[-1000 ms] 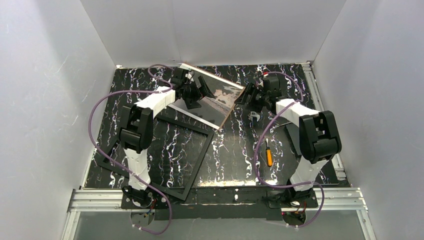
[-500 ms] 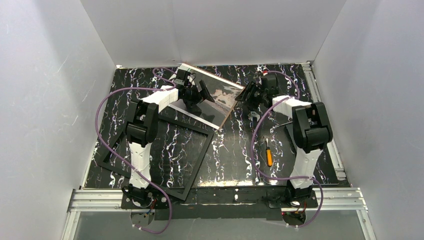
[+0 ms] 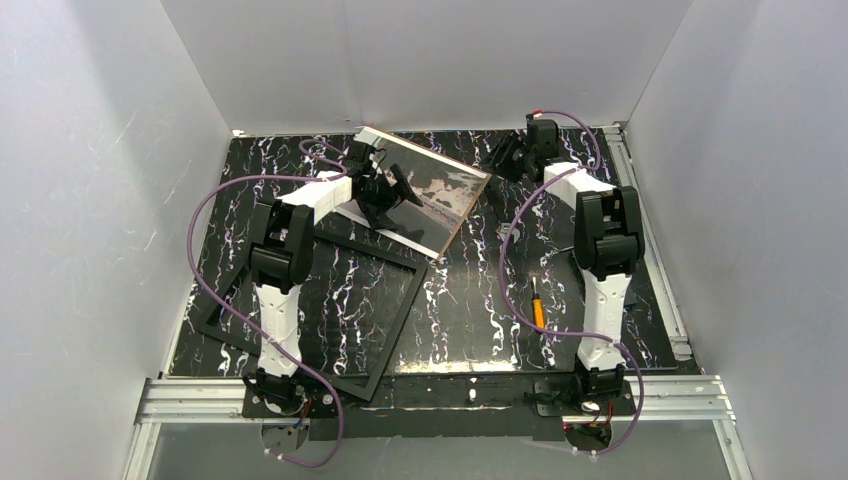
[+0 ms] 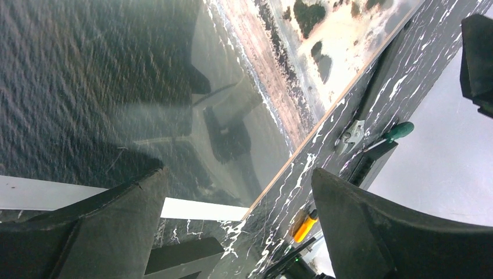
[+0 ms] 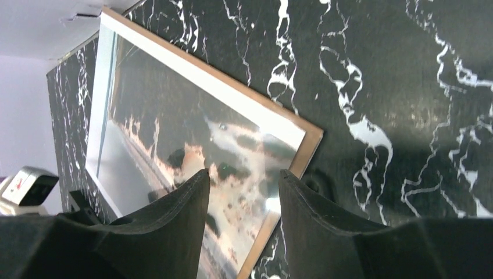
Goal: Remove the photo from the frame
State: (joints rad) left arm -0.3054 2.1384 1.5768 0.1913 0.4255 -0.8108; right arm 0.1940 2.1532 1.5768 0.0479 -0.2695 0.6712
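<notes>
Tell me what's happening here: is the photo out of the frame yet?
Yes, it is out. The photo lies face up at the far side of the table, and the empty frame lies flat beside it, nearer the arm bases. The left gripper hovers open over the print, gripping nothing. The right gripper sits off the photo's right corner, its fingers slightly apart and empty.

— Where does the photo (image 3: 445, 195) lie?
— At the far middle of the tabletop (image 3: 470, 310), turned askew. The frame (image 3: 400, 320) lies before it, to the near left — their edges seem to overlap, though I can't be sure.
— And the hands?
— The left hand (image 3: 385, 195) is above the photo's left part, and the right hand (image 3: 505, 155) is behind its right corner. A screwdriver (image 3: 538, 308) lies right of the frame.
</notes>
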